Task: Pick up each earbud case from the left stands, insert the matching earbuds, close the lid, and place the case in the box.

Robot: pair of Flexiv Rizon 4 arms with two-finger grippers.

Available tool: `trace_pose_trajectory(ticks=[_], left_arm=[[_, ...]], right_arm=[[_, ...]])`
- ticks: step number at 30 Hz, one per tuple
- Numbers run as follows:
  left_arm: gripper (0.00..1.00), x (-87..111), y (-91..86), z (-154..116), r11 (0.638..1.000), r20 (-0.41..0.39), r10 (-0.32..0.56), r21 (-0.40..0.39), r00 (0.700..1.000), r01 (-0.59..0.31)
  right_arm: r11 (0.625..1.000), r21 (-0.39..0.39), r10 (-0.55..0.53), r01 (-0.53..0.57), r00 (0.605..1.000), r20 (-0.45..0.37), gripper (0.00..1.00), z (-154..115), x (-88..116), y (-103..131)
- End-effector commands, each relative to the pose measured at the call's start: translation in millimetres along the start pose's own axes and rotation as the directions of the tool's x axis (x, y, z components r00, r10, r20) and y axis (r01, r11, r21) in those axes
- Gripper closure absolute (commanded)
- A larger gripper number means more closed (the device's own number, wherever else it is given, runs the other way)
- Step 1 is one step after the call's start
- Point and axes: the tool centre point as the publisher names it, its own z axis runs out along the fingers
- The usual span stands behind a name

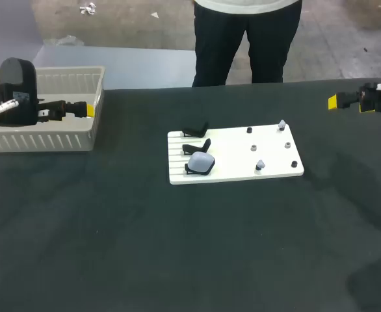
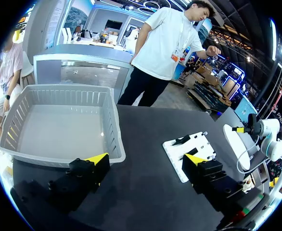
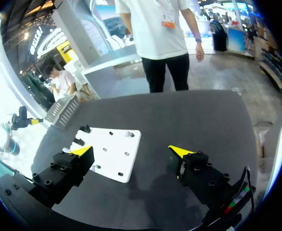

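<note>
Both jaws stand wide with nothing between the fingers. The left gripper hangs over the dark table at the near right corner of the box, a pale slatted basket whose floor shows bare grey plastic in the left wrist view. From the head view this arm comes in from the left, and its yellow tip lies over the box's right wall.

The right gripper is out at the far right of the table, well apart from everything on it. From its own wrist view the cloth runs smooth and black under and ahead of the fingers, with the white board lying flat ahead of the left-hand finger.

That board sits near the middle of the table, slightly askew to the table's edges. Its left end is ribbed and carries three black stands in a row, one behind the other. The earbud case, a rounded grey-blue shell, rests on the nearest stand, tilted back against it (whether the lid is fully down cannot be told at this size).

Six small posts are scattered over the board's right half, some dark, some capped with pale grey bits too small to tell as earbuds. The cloth is matte and dark all over, with soft shadows toward the near right corner.
</note>
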Motion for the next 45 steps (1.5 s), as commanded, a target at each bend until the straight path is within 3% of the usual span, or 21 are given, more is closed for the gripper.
trace_pose_trajectory(ticks=[1, 15, 17, 20, 25, 31, 33, 45], left_arm=[[0.00, -2.1, -2.2, 0, 1.000, -0.009, -0.002, -0.010, 1.000, 0.002], [0.00, -2.1, -2.2, 0, 1.000, -0.009, -0.002, -0.010, 1.000, 0.002], [0.00, 0.0, -8.4, 1, 0.977, 0.074, 0.123, 0.167, 0.990, -0.134], [0.00, 6.0, -17.8, -1, 0.885, 0.211, 0.309, 0.293, 0.927, -0.362], [0.00, 8.6, -26.9, 1, 0.761, 0.315, 0.433, 0.376, 0.845, -0.530], [0.00, 11.8, -49.4, 1, 0.644, 0.364, 0.510, 0.440, 0.779, -0.626], [0.00, 12.2, -60.6, 1, 0.631, 0.328, 0.542, 0.450, 0.774, -0.632], [0.00, 12.2, -60.6, 1, 0.631, 0.328, 0.542, 0.450, 0.774, -0.632]], right_arm=[[1.000, -0.003, -0.001, 0.001, 1.000, 0.000, 0.00, 1, 0, -1], [1.000, -0.003, -0.001, 0.001, 1.000, 0.000, 0.00, 1, 0, -1], [1.000, -0.003, -0.001, 0.001, 1.000, 0.000, 0.00, 1, 0, -1], [1.000, -0.003, -0.001, 0.001, 1.000, 0.000, 0.00, 1, 0, -1], [1.000, -0.003, -0.001, 0.001, 1.000, 0.000, 0.00, 1, 0, -1], [1.000, -0.003, -0.001, 0.001, 1.000, 0.000, 0.00, 1, 0, -1], [1.000, -0.003, -0.001, 0.001, 1.000, 0.000, 0.00, 1, 0, -1], [1.000, -0.003, -0.001, 0.001, 1.000, 0.000, 0.00, 1, 0, -1]])
